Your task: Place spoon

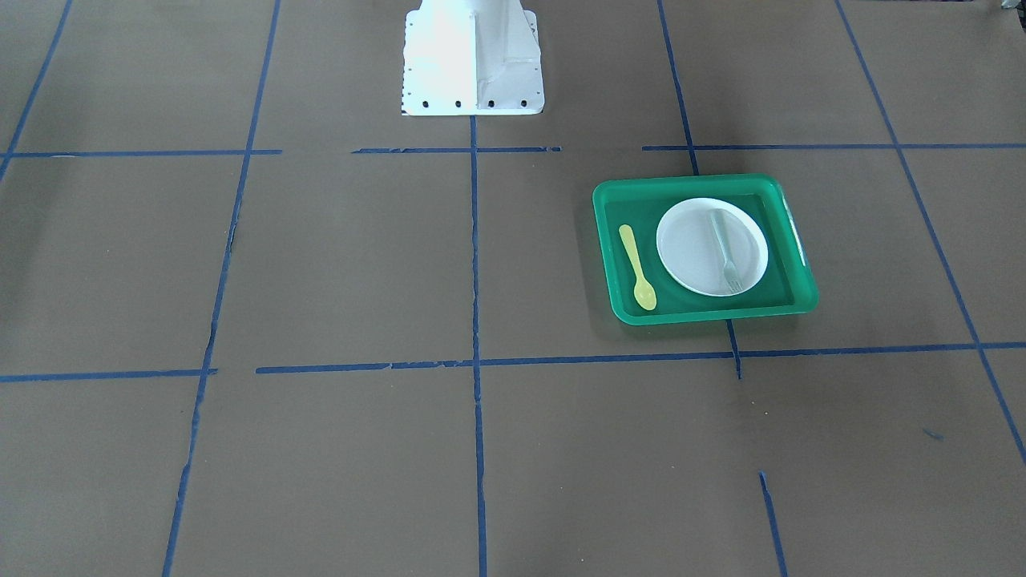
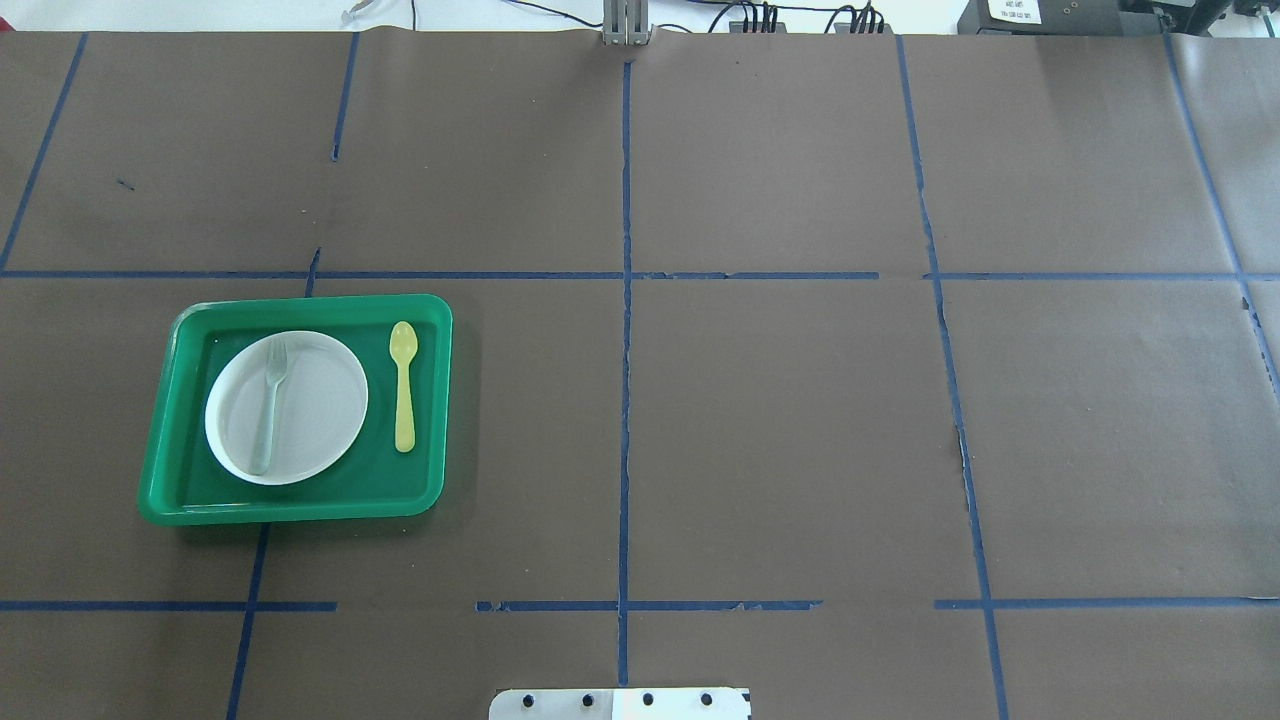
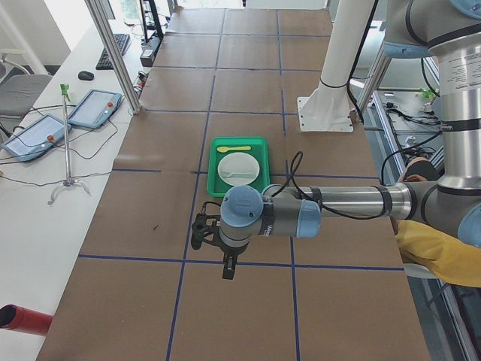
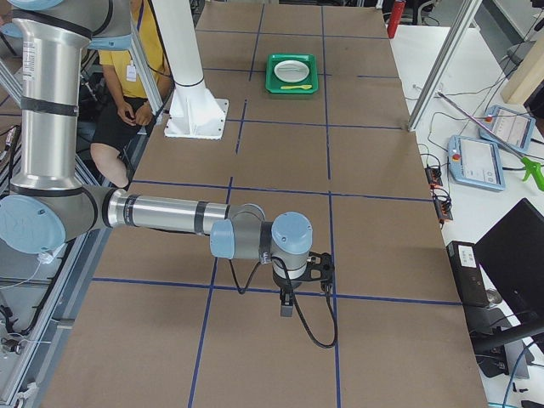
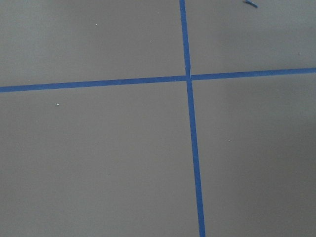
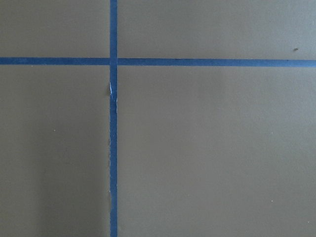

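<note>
Yellow spoon (image 2: 404, 388) flat in green tray (image 2: 380, 475); beside white plate (image 2: 325, 400)

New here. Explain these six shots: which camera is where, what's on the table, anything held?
Two robot arms with two-finger grippers at a paper-covered table. Cameras: one facing the robot, one overhead, one at each table end, one per wrist (those show only paper and tape). A green tray holds a white plate with a pale fork on it and a yellow spoon beside the plate. The left gripper and right gripper hang far from the tray, apparently empty; open or shut: cannot tell.
</note>
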`<state>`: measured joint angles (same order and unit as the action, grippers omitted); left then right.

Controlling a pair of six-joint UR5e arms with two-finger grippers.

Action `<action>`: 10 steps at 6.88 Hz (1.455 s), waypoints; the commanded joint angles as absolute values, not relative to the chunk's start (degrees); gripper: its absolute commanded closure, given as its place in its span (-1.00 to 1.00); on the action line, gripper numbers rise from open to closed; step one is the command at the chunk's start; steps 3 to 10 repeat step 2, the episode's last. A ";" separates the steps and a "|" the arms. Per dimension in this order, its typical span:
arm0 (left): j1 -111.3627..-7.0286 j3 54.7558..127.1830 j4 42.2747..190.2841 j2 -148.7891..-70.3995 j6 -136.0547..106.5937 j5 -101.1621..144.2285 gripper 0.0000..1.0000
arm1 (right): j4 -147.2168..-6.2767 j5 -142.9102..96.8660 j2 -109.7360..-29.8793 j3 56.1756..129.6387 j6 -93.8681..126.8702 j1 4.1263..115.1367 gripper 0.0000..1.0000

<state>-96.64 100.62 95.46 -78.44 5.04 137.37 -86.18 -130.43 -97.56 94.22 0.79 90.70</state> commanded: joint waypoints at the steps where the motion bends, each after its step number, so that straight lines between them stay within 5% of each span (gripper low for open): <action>1: -96.68 100.55 95.45 -78.40 5.01 137.29 -1.00 | -86.13 -130.43 -97.56 94.22 0.79 90.70 -1.00; 10: -96.68 100.55 95.45 -78.40 5.01 137.29 -1.00 | -86.22 -130.43 -97.56 94.22 0.79 90.70 -1.00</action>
